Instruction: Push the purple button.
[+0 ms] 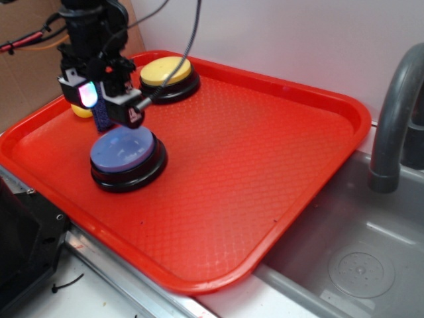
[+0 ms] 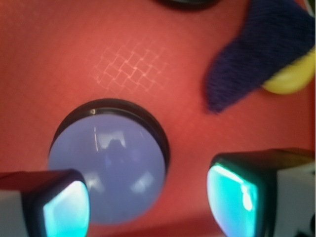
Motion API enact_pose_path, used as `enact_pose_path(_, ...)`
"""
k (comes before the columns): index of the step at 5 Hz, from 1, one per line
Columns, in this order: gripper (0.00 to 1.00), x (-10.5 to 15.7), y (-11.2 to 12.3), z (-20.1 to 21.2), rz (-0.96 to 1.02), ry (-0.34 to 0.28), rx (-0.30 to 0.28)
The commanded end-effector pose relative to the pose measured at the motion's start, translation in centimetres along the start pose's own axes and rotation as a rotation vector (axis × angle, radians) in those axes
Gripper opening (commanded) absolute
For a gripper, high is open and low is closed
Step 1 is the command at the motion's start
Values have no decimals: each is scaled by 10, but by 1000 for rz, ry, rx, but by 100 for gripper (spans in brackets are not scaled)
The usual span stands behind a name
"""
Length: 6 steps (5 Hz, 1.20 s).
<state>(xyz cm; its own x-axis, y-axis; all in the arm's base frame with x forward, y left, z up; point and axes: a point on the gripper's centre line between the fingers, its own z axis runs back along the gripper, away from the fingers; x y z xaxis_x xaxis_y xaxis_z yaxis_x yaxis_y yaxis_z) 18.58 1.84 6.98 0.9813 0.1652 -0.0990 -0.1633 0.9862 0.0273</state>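
I hang my gripper [image 1: 106,109] over the upper-left edge of the purple button [image 1: 123,150], jaws apart and empty, lined up for pressing down on its dome.

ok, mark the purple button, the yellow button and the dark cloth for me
purple button [image 1: 122,147]: exterior view, centre of its lavender dome.
yellow button [image 1: 165,70]: exterior view, middle of its yellow top.
dark purple cloth [image 2: 256,54]: wrist view, middle of the fuzzy fabric, upper right.
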Motion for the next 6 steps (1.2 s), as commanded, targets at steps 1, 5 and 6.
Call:
enact_pose_path(1,100,-6,-12,-14,-72,-30,8)
enact_pose_path(5,100,-2,-6,29,-78,-83,37)
enact_pose_path(6,100,1,-5,44,-73,-92,47)
